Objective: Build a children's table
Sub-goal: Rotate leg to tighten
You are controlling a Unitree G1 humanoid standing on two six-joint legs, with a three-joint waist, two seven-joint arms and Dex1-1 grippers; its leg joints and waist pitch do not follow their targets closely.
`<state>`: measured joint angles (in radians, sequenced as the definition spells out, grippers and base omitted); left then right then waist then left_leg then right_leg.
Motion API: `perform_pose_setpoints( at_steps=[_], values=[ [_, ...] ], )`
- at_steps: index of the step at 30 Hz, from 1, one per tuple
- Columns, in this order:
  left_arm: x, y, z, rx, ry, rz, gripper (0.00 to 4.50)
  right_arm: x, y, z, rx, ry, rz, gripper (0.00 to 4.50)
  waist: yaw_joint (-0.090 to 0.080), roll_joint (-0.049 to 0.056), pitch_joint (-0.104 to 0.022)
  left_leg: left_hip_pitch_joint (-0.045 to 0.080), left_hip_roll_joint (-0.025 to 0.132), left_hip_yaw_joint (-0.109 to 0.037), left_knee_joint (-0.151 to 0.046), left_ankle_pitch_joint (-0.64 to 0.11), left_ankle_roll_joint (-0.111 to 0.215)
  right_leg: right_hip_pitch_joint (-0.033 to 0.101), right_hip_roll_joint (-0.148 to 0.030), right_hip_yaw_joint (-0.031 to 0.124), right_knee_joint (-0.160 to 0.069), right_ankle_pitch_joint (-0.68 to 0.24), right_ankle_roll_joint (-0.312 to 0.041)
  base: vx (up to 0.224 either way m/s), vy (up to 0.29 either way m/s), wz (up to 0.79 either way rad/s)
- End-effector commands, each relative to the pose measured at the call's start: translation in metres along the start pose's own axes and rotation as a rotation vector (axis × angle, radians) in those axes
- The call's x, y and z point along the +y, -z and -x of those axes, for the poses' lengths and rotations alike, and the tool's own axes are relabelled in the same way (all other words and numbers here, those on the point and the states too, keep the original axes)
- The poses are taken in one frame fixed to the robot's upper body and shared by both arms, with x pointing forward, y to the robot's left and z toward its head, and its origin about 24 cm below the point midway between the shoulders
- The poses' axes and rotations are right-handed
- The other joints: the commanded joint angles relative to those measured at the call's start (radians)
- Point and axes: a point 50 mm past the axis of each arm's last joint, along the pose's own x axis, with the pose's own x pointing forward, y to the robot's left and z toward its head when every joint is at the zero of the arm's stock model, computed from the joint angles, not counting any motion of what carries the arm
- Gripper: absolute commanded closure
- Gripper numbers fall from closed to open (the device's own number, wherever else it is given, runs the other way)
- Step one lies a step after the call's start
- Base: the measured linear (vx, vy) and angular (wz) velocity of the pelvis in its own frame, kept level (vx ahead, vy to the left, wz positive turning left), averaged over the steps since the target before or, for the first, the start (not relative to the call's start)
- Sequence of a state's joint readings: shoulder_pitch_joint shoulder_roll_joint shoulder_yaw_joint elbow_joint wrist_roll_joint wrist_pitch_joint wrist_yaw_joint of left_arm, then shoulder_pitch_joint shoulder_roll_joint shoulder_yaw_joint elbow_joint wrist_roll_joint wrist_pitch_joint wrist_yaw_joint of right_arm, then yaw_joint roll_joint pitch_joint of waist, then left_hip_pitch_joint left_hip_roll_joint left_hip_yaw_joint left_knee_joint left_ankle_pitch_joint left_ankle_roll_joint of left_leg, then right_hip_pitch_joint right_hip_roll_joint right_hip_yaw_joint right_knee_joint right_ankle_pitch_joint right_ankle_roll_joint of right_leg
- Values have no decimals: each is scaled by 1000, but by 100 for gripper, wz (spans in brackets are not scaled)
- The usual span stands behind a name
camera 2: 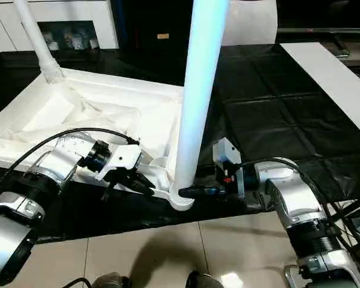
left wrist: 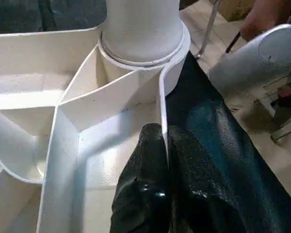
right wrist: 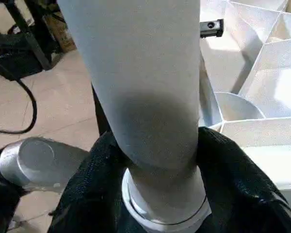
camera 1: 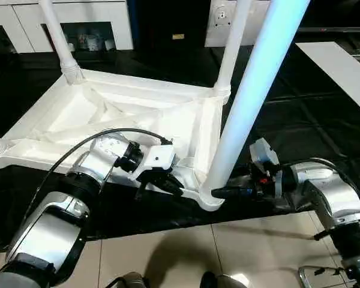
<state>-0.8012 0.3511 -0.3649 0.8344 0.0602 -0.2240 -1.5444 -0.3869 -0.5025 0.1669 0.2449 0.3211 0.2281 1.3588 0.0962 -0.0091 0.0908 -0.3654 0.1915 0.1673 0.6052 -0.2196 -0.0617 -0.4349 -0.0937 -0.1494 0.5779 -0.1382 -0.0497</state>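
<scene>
Left pincer pinches tabletop rim, steadying it; right pincer clamps the near right leg at its socket, likely seating it.

The table top, in the middle left of the head view, is all white, its underside crossed by white ribs in an X. The legs are white too; the nearest one, right of centre, has a pale blue sheen. Under it lies a glossy black sheet, creased in a grid. The floor along the bottom is beige tile. Both forearms are silver, with black fingers. A white panel lies at the upper right, white cabinets along the top.
</scene>
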Motion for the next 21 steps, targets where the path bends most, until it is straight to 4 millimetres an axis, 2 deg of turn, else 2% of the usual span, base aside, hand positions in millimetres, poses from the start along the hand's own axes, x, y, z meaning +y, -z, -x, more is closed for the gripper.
perform_pose_setpoints(
  at_steps=[1, 2, 5, 6, 7, 8, 9, 10, 11, 12, 13, 14, 15, 16, 17, 18, 19, 20, 21],
  values=[
    [4, -8, -7, -20, -18, -4, 450, 9, 1, -12, -46, -32, -40, 257, -4, -11, -85, 1, 45, -4, -58, 20, 148, 86, -69, 69, -51, -214, -172, 0, 0, 0],
    [6, -9, -8, -30, -47, 10, 450, 9, 2, -14, -52, -1, -56, 257, -2, -4, -83, 4, 45, -4, -61, 11, 140, 85, -68, 69, -55, -226, -168, 0, 0, 0],
    [12, -8, -10, -30, -141, 62, 450, 6, 7, -23, -64, 142, -108, 257, -6, -6, -77, 4, 42, -5, -66, -32, 111, 85, -67, 65, -67, -301, -144, 0, 0, 0],
    [13, -7, -10, -24, -164, 80, 450, 5, 8, -26, -65, 182, -117, 257, -15, -7, -67, 8, 35, -3, -71, -96, 73, 82, -66, 62, -87, -420, -104, 0, 0, 0],
    [17, -9, -13, -44, -212, 112, 450, 3, 11, -32, -64, 244, -138, 257, -17, -5, -61, 13, 30, -3, -72, -126, 62, 81, -66, 57, -98, -484, -83, 0, 0, 0],
    [20, -11, -17, -58, -264, 151, 450, 3, 12, -41, -70, 299, -174, 257, -26, -2, -50, 28, 23, -3, -70, -180, 37, 72, -65, 47, -122, -613, -36, 0, 0, 0],
    [24, -13, -21, -68, -319, 176, 450, 1, 12, -51, -81, 357, -204, 257, -29, 0, -45, 33, 20, -4, -69, -205, 26, 71, -65, 39, -134, -667, -12, 0, 0, 0],
    [26, -14, -23, -73, -341, 189, 450, 1, 12, -55, -89, 372, -216, 258, -45, -4, -43, 36, 16, -11, -67, -241, 6, 75, -63, 23, -149, -721, 30, 0, 0, 0],
    [29, -16, -26, -81, -380, 213, 450, 1, 11, -63, -103, 399, -237, 258, -52, -2, -43, 44, 16, -14, -67, -263, 4, 75, -63, 12, -159, -739, 48, 0, 0, 0],
    [39, -25, -36, -116, -504, 278, 450, 0, 6, -89, -121, 484, -270, 258, -78, 16, -46, 47, 30, -26, -70, -312, 4, 90, -64, -15, -174, -706, 70, 0, 0, 0],
    [41, -27, -38, -120, -526, 292, 450, -1, 5, -94, -122, 510, -281, 258, -103, 27, -42, 36, 59, -44, -88, -388, 5, 110, -64, -33, -166, -643, 65, 0, 0, 0],
    [41, -27, -38, -120, -526, 292, 450, -1, 5, -94, -122, 510, -281, 258, -110, 38, -41, 32, 82, -55, -105, -457, 7, 123, -62, -28, -143, -585, 56, -26, 69, -5],
    [50, -36, -48, -126, -632, 317, 450, -10, 0, -115, -143, 638, -336, 258, -119, 42, -30, 0, 144, -89, -173, -641, -3, 152, -56, 15, -4, -377, 13, -61, 57, -6],
    [50, -38, -49, -125, -642, 319, 450, -12, -1, -118, -143, 659, -342, 258, -107, 52, -30, 1, 149, -82, -199, -709, -18, 146, -48, 37, 47, -264, -18, -61, 57, -6],
    [51, -39, -50, -125, -653, 320, 450, -14, -2, -121, -143, 680, -349, 258, -109, 37, -21, 15, 140, -69, -209, -748, -20, 123, -42, 62, 62, -211, -20, 0, 0, 0],
    [54, -42, -53, -117, -696, 321, 450, -19, -7, -127, -162, 732, -365, 258, -108, -21, -36, 95, -5, -24, -74, -524, -39, 40, -82, 82, -117, -725, 2, 0, 0, 0],
    [55, -43, -53, -112, -715, 322, 450, -21, -9, -129, -174, 747, -371, 258, -95, -33, -30, 86, -41, -13, -9, -254, 12, 40, -109, 85, -165, -988, 63, 0, 0, 0],
    [55, -43, -53, -112, -715, 322, 450, -21, -9, -129, -174, 747, -371, 258, -88, -30, -38, 54, -34, -18, -24, -170, 33, 74, -120, 99, -151, -984, 72, 81, -39, -15],
    [56, -43, -53, -101, -735, 320, 450, -24, -13, -131, -193, 769, -380, 258, -77, -17, -47, 13, -14, -29, -66, -92, 39, 99, -96, 98, -121, -847, 57, 78, -28, -16]
  ],
)
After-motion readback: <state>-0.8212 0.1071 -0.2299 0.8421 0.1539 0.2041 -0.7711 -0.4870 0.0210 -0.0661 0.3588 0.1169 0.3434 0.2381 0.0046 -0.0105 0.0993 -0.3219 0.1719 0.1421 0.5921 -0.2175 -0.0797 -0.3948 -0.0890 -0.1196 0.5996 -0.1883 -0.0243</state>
